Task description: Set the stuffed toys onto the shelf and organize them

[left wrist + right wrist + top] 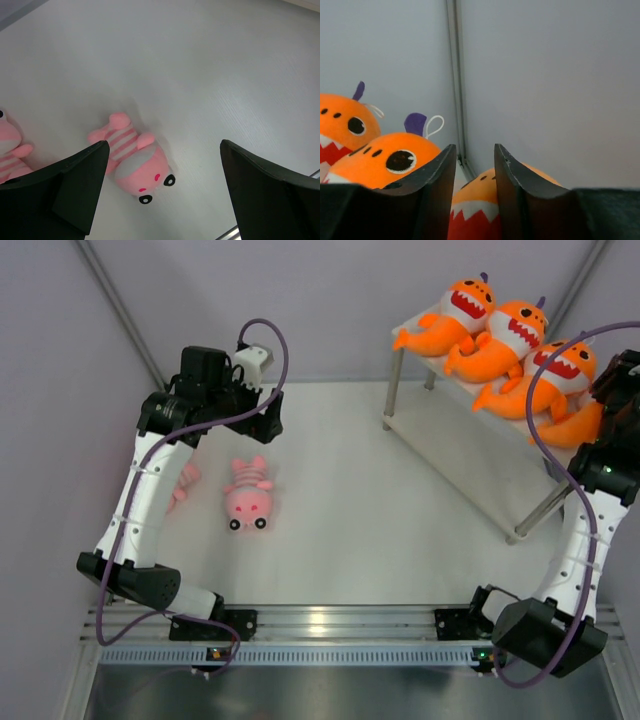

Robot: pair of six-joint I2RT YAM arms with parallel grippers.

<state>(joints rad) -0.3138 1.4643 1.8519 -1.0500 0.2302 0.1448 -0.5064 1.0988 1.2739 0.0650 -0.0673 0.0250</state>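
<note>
Three orange shark plush [470, 305] [515, 332] [560, 368] lie in a row on the top board of the shelf [460, 455]. A fourth orange plush [578, 425] lies at the shelf's near end, partly hidden by my right arm. My right gripper [603, 380] [474, 150] hovers there with its jaws a narrow gap apart. A shark's face [480, 200] shows behind the fingers. A pink striped plush [248, 500] [137, 160] lies on the table below my left gripper [262, 420] [163, 145], which is wide open and empty. A second pink plush [184, 483] [10, 147] lies left of it.
The shelf's lower board is bare where it shows. White walls with metal corner posts [120, 310] close in the back and sides. An aluminium rail [340, 625] runs along the near edge between the arm bases.
</note>
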